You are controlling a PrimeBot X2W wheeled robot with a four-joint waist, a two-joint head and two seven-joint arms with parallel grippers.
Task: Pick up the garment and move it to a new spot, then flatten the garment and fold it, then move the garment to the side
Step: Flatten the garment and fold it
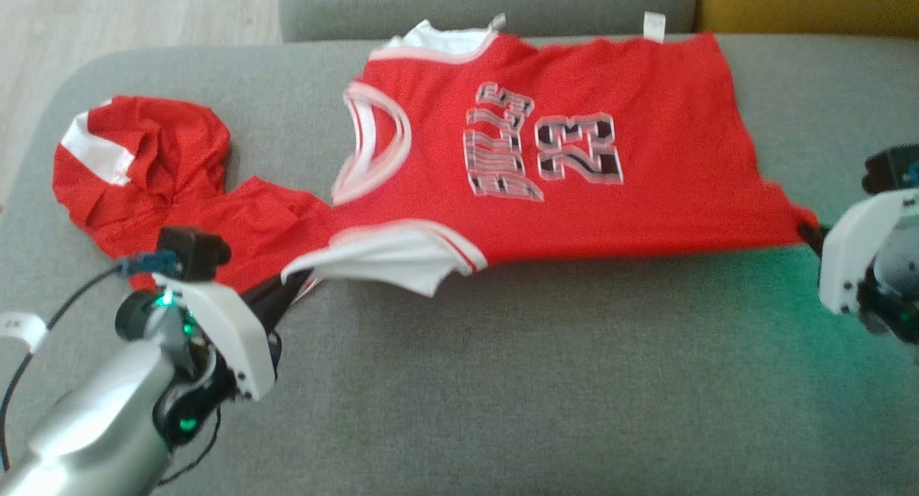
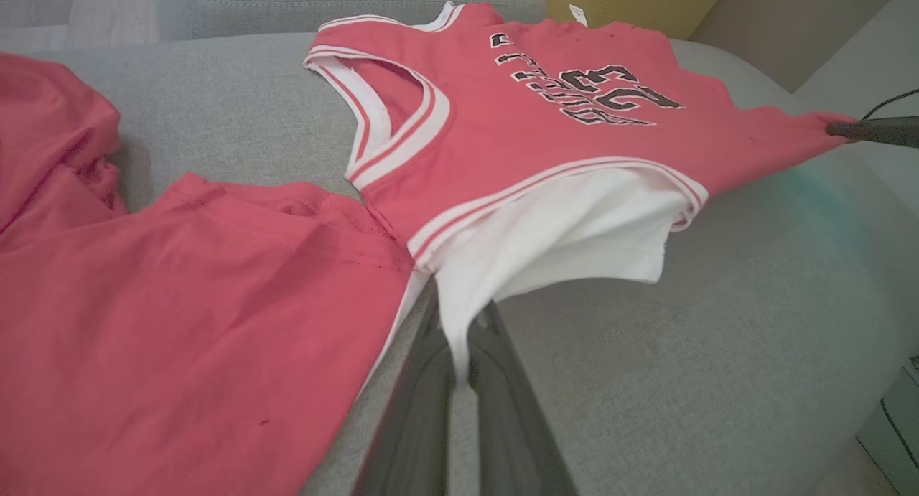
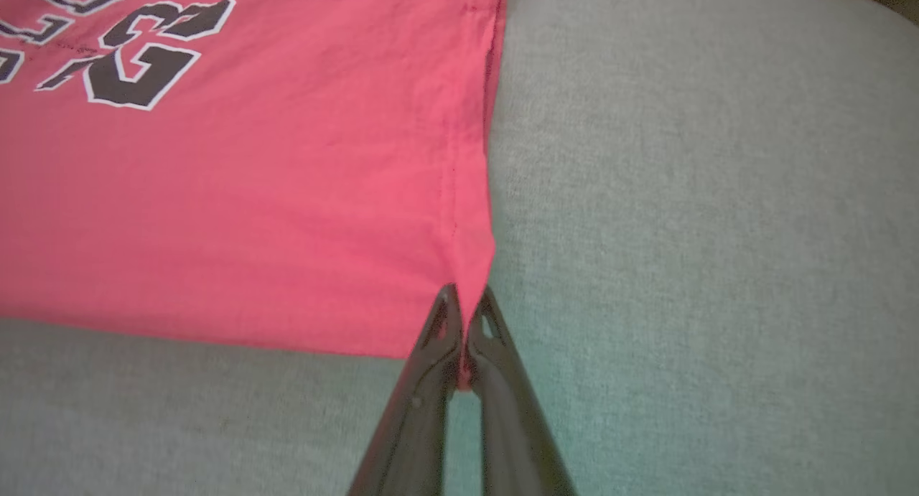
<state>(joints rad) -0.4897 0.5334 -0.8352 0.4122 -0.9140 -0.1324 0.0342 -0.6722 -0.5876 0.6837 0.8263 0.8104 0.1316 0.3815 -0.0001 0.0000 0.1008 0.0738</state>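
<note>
While pinched at two near corners, the red jersey (image 1: 574, 151) is stretched across the grey cushion (image 1: 502, 381).
Nearest, the left gripper (image 2: 459, 316) is closed on white sleeve fabric at the shoulder end, and the right gripper (image 3: 465, 316) is clamped on the red hem corner. The near edge is pulled taut, the printed 23 face up. Beyond the left gripper a second red garment (image 1: 143, 166) is seen crumpled; a yellow cushion (image 1: 804, 4) is glimpsed farthest back.

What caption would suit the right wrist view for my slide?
Red number 23 jersey on a grey cushion, its hem corner pinched by the shut right gripper.
</note>
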